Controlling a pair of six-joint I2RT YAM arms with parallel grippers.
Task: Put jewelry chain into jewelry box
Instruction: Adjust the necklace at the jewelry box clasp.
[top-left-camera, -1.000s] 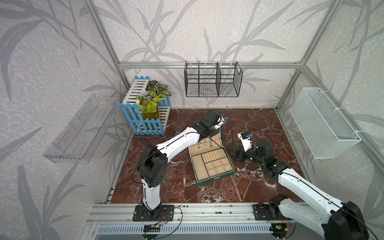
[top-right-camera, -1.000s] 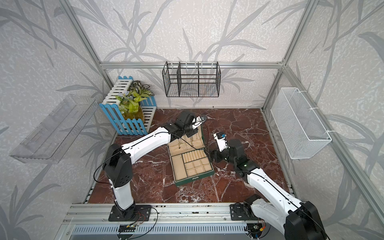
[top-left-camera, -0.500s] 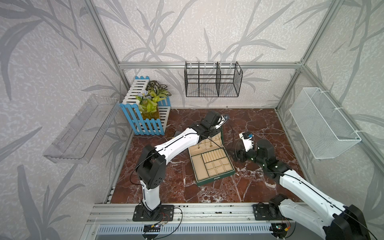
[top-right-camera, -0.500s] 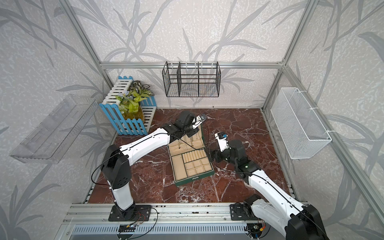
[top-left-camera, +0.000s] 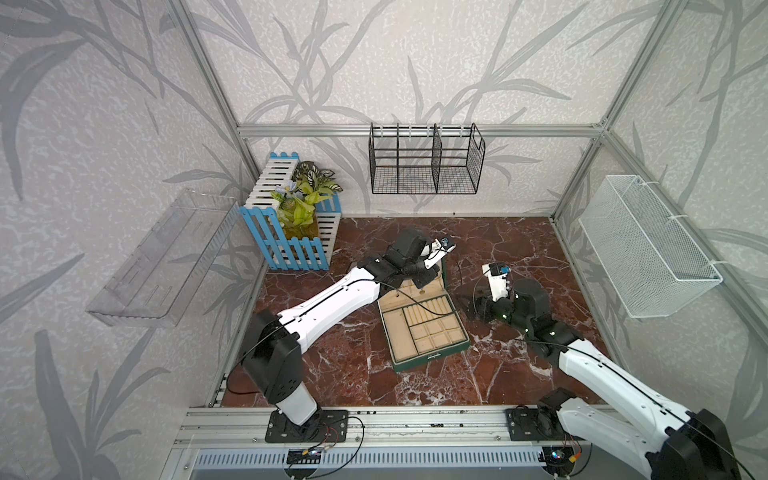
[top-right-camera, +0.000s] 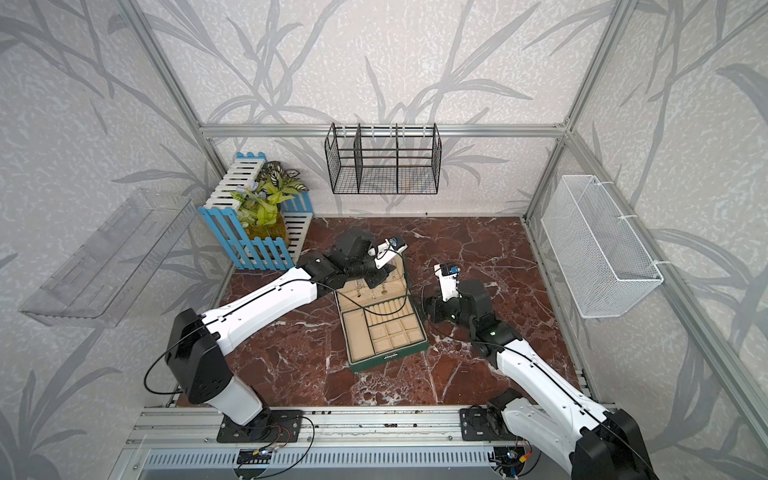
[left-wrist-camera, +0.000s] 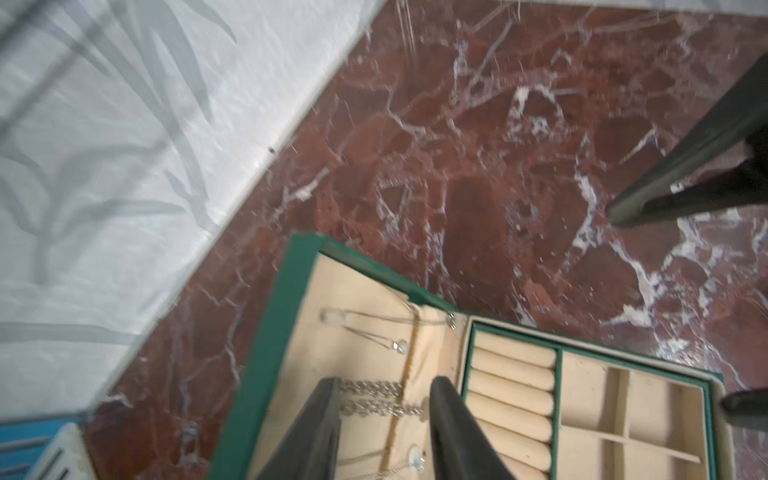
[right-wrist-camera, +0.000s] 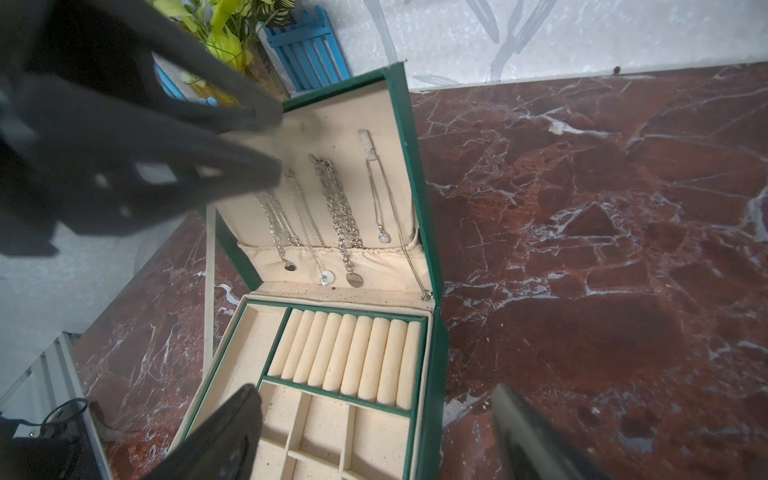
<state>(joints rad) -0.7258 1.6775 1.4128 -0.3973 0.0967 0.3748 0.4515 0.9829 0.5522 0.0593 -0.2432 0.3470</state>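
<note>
Jewelry box (right-wrist-camera: 417, 166) lies open, silver chains (right-wrist-camera: 341, 208) hanging inside its raised lid (right-wrist-camera: 345, 116).

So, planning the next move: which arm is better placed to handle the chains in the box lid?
Left, I'd say. The left gripper is at the jewelry box lid, jaws either side of the chains. The right gripper hangs at the box's side, jaws wide, empty.

Around me I see a blue-and-white fence planter (top-left-camera: 291, 249), a black wire rack (top-left-camera: 424, 166), a white mesh basket (top-left-camera: 644, 249) and a clear shelf (top-left-camera: 158, 262).
</note>
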